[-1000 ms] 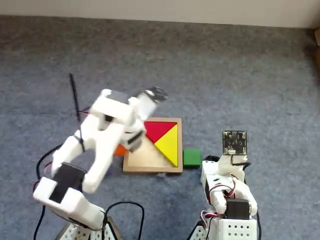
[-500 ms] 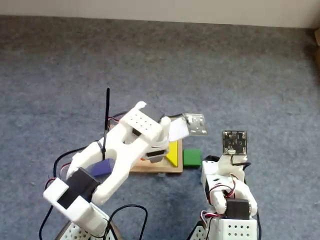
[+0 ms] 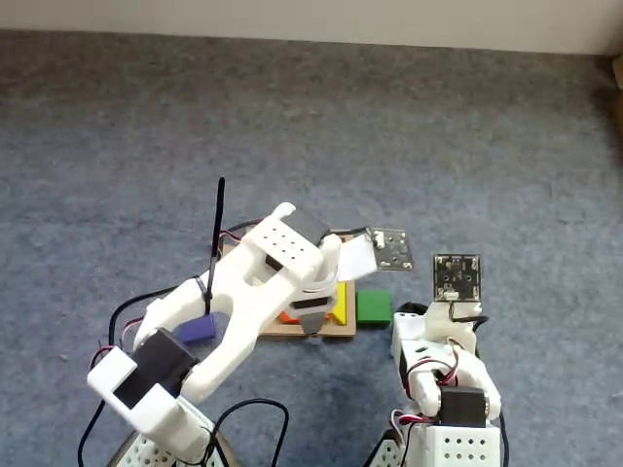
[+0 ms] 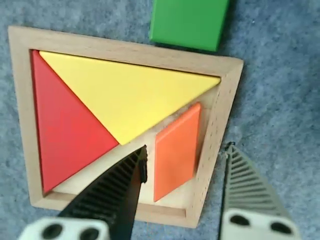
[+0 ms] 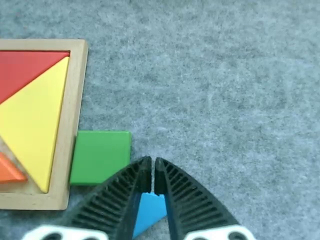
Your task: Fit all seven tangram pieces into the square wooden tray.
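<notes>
The square wooden tray (image 4: 115, 47) holds a red triangle (image 4: 65, 125), a yellow triangle (image 4: 125, 95) and an orange parallelogram (image 4: 175, 150). My left gripper (image 4: 185, 155) hangs open over the tray's front part, and its fingers straddle the orange piece without touching it. A green square (image 5: 100, 156) lies on the carpet against the tray's right side (image 5: 77, 90). My right gripper (image 5: 152, 167) is shut just above the carpet beside the green square, with a blue piece (image 5: 147, 210) lying beneath its fingers. A purple piece (image 3: 195, 328) lies left of the tray (image 3: 336, 331).
Grey carpet spreads out on all sides, with open room to the right of the green square (image 3: 373, 305) and behind the tray. The left arm (image 3: 263, 282) covers most of the tray from above. The right arm (image 3: 443, 360) stands folded near the front edge.
The left arm swung from the tray's left side across to its front right. The orange piece, earlier by the tray's left edge, now lies inside the tray. The right arm kept still.
</notes>
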Robot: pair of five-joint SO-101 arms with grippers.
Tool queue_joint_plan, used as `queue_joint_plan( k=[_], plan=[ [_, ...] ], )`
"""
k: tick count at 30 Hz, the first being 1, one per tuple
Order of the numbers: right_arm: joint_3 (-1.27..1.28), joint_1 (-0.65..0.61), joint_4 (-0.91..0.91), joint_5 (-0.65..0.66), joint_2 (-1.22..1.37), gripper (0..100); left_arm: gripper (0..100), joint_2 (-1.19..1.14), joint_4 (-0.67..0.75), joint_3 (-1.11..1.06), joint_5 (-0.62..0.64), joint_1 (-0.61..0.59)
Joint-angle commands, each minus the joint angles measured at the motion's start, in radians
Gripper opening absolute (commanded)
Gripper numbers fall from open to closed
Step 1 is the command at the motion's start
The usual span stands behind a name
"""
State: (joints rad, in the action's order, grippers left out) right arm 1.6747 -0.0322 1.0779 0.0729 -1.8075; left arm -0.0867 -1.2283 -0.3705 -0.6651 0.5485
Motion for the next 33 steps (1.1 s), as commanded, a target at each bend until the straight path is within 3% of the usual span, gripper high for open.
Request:
queue_joint_plan(
  k=[1,7,12,20,33],
  plan=[
    [0.091,0.015,-0.012,0.011,-0.005,2.7,25,0.085,0.002,0.042,0.0,-0.058],
    [0.091,0.015,-0.012,0.011,-0.005,2.7,25,0.18,0.002,0.021,0.0,-0.199],
    [0.091,0.015,-0.012,0.011,-0.005,2.7,25,0.148,0.038,-0.077,-0.002,-0.22],
    [0.091,0.015,-0.012,0.011,-0.005,2.7,25,0.041,0.218,-0.153,0.084,-0.165],
    [0.091,0.015,-0.012,0.011,-0.005,2.7,25,0.124,0.183,-0.153,0.127,0.01]
  ],
)
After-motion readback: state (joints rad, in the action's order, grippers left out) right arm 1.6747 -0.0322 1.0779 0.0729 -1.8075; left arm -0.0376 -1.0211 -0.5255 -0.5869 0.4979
